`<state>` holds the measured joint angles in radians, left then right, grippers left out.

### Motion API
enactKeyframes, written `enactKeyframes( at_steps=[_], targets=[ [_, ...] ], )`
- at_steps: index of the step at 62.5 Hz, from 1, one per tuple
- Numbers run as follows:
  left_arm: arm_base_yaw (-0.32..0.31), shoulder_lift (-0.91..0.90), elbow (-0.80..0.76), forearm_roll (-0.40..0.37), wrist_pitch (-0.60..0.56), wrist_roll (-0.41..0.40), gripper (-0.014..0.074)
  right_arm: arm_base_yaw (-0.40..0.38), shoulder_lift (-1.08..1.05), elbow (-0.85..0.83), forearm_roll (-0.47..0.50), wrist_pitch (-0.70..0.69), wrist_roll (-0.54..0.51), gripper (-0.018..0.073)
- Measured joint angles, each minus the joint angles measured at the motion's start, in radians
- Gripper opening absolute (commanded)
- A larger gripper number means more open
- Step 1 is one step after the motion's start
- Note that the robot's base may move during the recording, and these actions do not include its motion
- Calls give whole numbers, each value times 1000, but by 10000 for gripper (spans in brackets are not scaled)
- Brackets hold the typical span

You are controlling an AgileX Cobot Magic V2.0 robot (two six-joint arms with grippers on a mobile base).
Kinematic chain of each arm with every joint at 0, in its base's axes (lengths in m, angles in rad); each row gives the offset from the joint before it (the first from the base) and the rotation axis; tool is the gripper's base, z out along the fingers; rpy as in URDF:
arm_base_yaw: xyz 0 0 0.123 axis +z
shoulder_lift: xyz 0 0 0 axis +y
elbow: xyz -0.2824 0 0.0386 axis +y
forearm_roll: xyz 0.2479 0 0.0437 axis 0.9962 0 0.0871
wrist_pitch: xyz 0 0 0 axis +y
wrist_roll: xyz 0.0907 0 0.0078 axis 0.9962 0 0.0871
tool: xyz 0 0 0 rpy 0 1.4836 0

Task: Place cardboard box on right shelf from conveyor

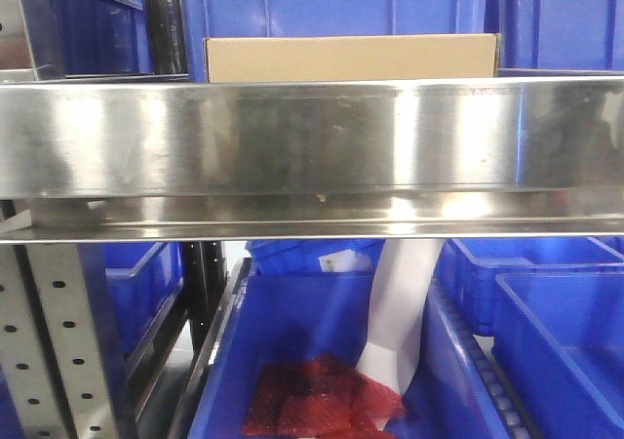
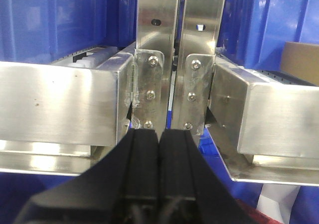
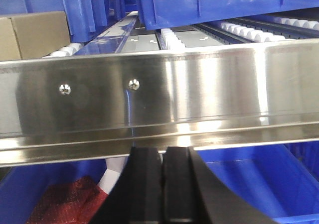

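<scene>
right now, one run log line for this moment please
cardboard box: on right shelf, behind front lip | left gripper: shut, empty | right gripper: shut, empty | both below the lip

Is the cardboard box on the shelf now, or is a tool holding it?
On the shelf. The cardboard box sits behind the right shelf's steel lip, and both tools, left and right, are shut and empty.

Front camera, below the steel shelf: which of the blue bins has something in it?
The middle blue bin, directly under the shelf lip. It holds red mesh material and white paper; the right bin looks empty.
</scene>
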<state>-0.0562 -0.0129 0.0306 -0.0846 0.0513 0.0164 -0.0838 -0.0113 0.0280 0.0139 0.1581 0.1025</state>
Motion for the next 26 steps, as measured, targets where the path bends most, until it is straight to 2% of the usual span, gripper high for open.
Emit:
enactKeyframes(
  at_steps=[26],
  targets=[
    [0, 0, 0, 0, 0, 0, -119, 0, 0, 0, 0, 0, 0, 36]
  ],
)
